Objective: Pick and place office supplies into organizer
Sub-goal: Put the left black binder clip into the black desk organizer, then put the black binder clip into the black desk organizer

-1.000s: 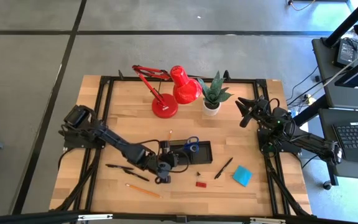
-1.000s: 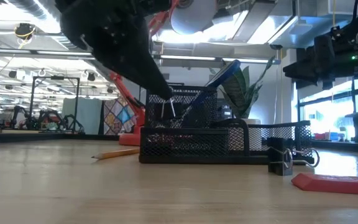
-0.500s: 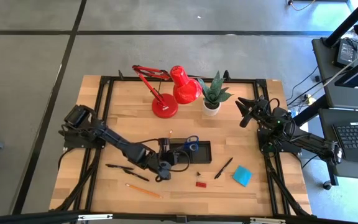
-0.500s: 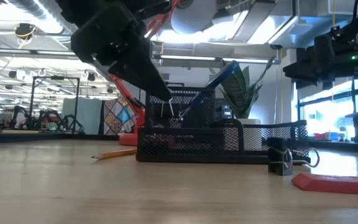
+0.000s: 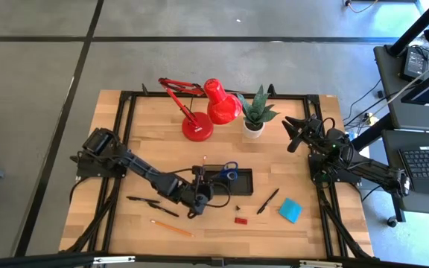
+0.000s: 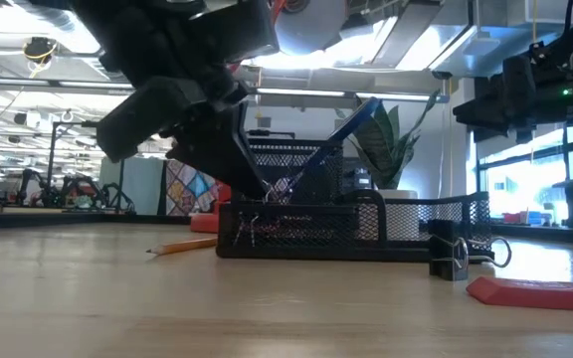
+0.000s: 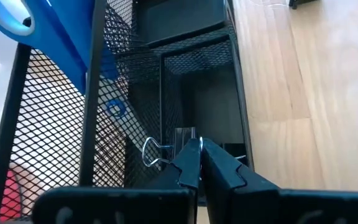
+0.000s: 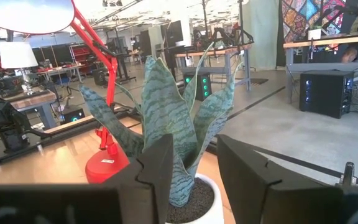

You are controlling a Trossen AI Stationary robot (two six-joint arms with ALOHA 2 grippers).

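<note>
The left gripper [image 7: 199, 163], jaws pressed together, pinches a small black clip [image 7: 166, 148] inside the organizer [image 7: 166, 81]. Just beyond it, the scissors [image 6: 341, 139] lean upward, handles uppermost. The right gripper [image 8: 191, 168] waits parted.

counter [image 5: 147, 126]: a pale wooden top inside a black frame
far edge: a red desk lamp [image 5: 198, 128] stood on its round base, a potted plant [image 5: 254, 119] just beside it
middle: a black mesh organizer [image 5: 229, 182] sat on the wood
front left: two black pens [image 5: 151, 204] and an orange pencil [image 5: 173, 228] lay near one another
front right: a small black clip [image 5: 238, 208], a red eraser [image 5: 240, 219], another black pen [image 5: 267, 201] and a blue note pad [image 5: 290, 210] lay apart
</note>
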